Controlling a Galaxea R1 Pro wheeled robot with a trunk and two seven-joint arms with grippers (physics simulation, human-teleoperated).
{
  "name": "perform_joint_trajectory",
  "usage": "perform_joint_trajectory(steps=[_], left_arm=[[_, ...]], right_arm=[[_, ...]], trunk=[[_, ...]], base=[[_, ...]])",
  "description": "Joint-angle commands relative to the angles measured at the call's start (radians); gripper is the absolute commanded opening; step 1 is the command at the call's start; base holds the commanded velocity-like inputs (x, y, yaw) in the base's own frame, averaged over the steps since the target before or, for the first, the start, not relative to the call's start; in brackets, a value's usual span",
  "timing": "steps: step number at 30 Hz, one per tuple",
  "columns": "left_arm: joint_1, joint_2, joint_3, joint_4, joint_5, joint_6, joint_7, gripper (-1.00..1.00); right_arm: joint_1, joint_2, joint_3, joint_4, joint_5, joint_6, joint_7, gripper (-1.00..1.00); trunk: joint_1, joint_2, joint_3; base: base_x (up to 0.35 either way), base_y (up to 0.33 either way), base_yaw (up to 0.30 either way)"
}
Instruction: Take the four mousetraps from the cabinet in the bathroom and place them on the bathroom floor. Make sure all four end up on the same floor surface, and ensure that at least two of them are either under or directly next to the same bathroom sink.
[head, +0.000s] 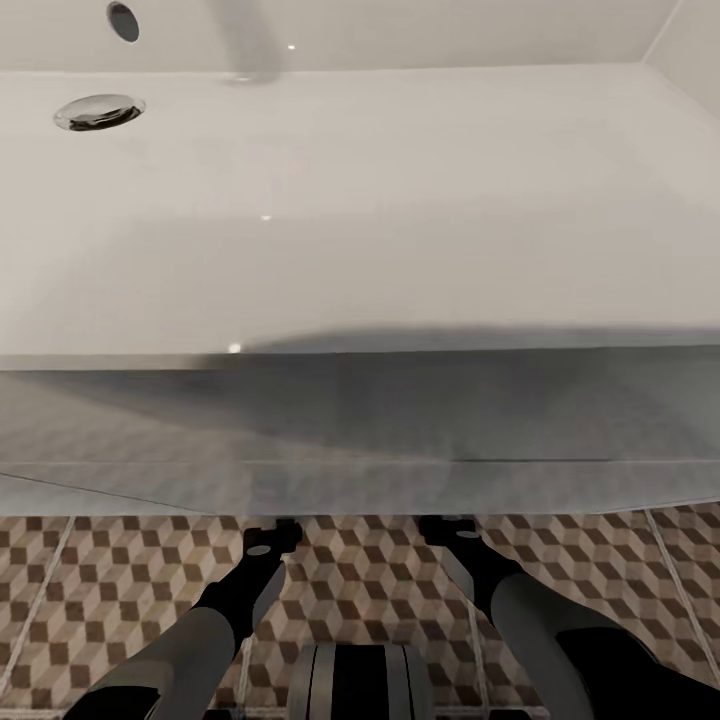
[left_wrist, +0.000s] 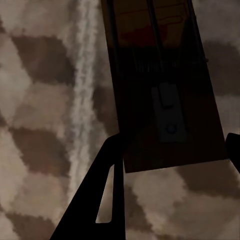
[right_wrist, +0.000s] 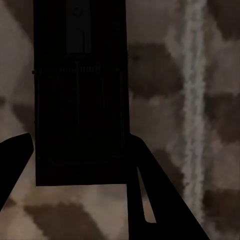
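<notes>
A patterned tile floor (head: 360, 570) of brown and beige cubes with pale grout spreads beneath, dim in shadow.

Glossy white sink (head: 360, 200), matt patterned floor tiles (head: 370, 590), wooden mousetrap (left_wrist: 200, 145) with metal parts.

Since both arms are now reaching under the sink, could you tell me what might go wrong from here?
1. Each pincer seems to straddle a trap: left trap, right trap. Whether they rest on the floor cannot be told; opening too early could drop or flip them.
2. From the head, the sink hides both traps, so placement relies on dark wrist views.
3. The arms pass close beneath the vanity front; lifting could knock it.
</notes>
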Motion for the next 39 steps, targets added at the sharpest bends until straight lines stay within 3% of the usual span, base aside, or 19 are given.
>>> perform_joint_trajectory(steps=[1,20,39], left_arm=[[0.000,-0.001,0.002,-0.002,-0.006,0.004,0.002,-1.00],[0.000,-0.015,0.001,-0.047,-0.007,0.002,0.002,-1.00],[0.000,-0.012,-0.004,-0.062,-0.006,0.004,-0.007,-1.00]], right_arm=[[0.000,0.000,0.004,-0.001,-0.005,0.003,-0.004,-1.00],[0.000,0.000,0.004,-0.001,-0.005,0.003,-0.004,-1.00],[0.000,0.002,0.004,-0.001,-0.005,0.003,-0.004,-1.00]], trunk=[[0.000,0.000,-0.001],[0.000,0.000,-0.001],[0.000,0.000,-0.001]], base=[[0.000,0.000,0.000],[0.000,0.000,0.000],[0.000,0.000,0.000]])
